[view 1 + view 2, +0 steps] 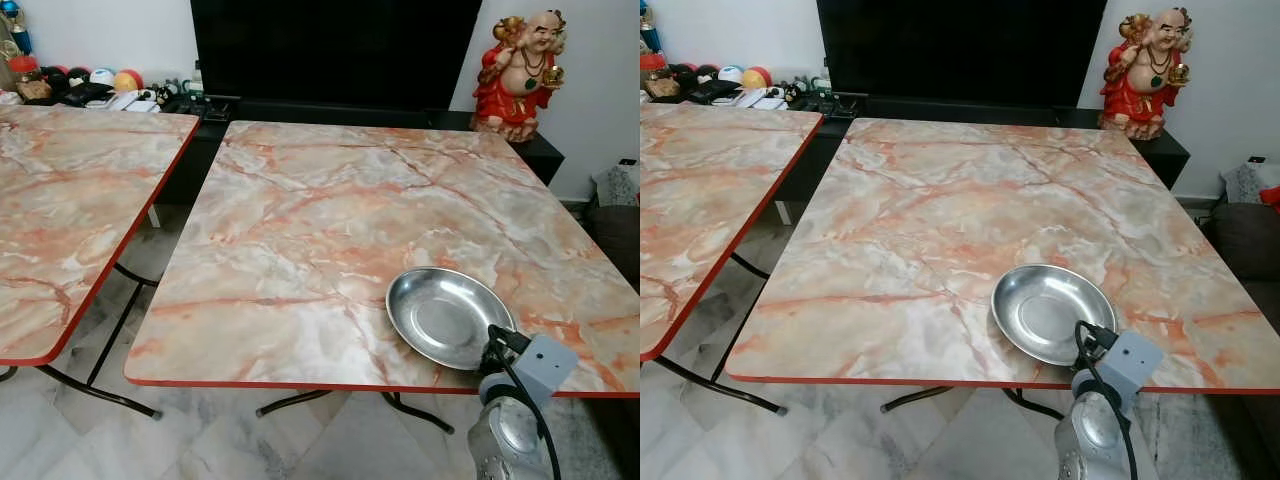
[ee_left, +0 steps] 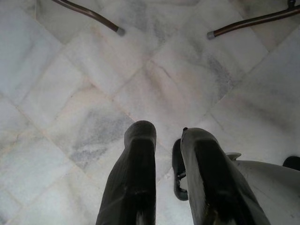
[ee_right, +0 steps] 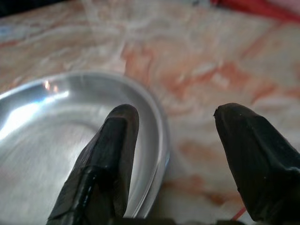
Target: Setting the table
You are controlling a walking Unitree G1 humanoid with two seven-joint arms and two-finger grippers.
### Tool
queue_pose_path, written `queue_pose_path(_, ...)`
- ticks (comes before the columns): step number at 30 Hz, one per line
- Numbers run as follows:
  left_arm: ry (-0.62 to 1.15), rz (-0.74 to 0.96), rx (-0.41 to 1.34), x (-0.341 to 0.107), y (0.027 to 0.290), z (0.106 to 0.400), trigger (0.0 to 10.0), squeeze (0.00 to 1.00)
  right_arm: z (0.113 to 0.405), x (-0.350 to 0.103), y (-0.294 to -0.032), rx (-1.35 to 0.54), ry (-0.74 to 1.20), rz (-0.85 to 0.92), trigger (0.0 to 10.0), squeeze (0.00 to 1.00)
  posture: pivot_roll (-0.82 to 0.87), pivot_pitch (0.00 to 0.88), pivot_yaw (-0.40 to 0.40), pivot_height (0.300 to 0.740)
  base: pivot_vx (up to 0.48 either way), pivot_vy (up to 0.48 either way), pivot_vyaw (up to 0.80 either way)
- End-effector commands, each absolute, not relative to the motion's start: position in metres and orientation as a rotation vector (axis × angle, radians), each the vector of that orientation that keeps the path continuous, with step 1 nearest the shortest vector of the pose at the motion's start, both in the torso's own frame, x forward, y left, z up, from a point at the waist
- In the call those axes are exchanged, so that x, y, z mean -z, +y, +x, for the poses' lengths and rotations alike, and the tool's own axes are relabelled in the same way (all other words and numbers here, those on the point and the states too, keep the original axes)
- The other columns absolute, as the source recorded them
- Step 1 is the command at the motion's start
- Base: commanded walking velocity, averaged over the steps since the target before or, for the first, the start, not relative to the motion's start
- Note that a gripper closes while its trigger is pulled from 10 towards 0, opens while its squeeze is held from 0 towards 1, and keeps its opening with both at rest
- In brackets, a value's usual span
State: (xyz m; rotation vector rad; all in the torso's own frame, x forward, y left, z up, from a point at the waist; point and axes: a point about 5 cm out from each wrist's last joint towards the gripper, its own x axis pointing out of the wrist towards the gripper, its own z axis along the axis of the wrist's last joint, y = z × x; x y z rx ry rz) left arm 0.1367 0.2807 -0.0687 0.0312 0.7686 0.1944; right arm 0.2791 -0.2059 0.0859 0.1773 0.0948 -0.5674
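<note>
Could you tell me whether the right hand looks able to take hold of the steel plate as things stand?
Probably yes: the right hand is open at the steel plate, one finger over its rim, with nothing between them.

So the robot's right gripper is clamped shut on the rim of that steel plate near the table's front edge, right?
Not quite. The right gripper is open: the right wrist view shows its fingers spread apart, straddling the plate rim without gripping it. The plate does sit near the table's front edge.
</note>
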Motion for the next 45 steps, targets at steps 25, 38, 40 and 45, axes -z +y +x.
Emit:
queue_pose_path(25, 0.771, 0.023, -0.22, 0.068, 0.285, 0.136, 10.0, 0.0, 0.298, -0.118, -0.179, -0.032, -0.068, -0.015, 10.0, 0.0, 0.09, 0.058, -0.055, 0.74, 0.0, 0.0, 0.0)
queue_pose_path(38, 0.778, 0.005, -0.213, 0.069, 0.281, 0.14, 10.0, 0.0, 0.3, -0.12, -0.174, -0.057, -0.093, 0.038, 10.0, 0.0, 0.09, 0.032, -0.054, 0.74, 0.0, 0.324, 0.28)
queue_pose_path(40, 0.777, 0.006, -0.212, 0.069, 0.281, 0.14, 10.0, 0.0, 0.3, -0.12, -0.174, -0.054, -0.097, 0.041, 10.0, 0.0, 0.09, 0.032, -0.054, 0.74, 0.0, 0.48, 0.0)
queue_pose_path(45, 0.774, 0.007, -0.212, 0.068, 0.281, 0.141, 10.0, 0.0, 0.302, -0.12, -0.172, -0.054, -0.093, 0.04, 10.0, 0.0, 0.09, 0.041, -0.055, 0.74, 0.0, 0.48, 0.0)
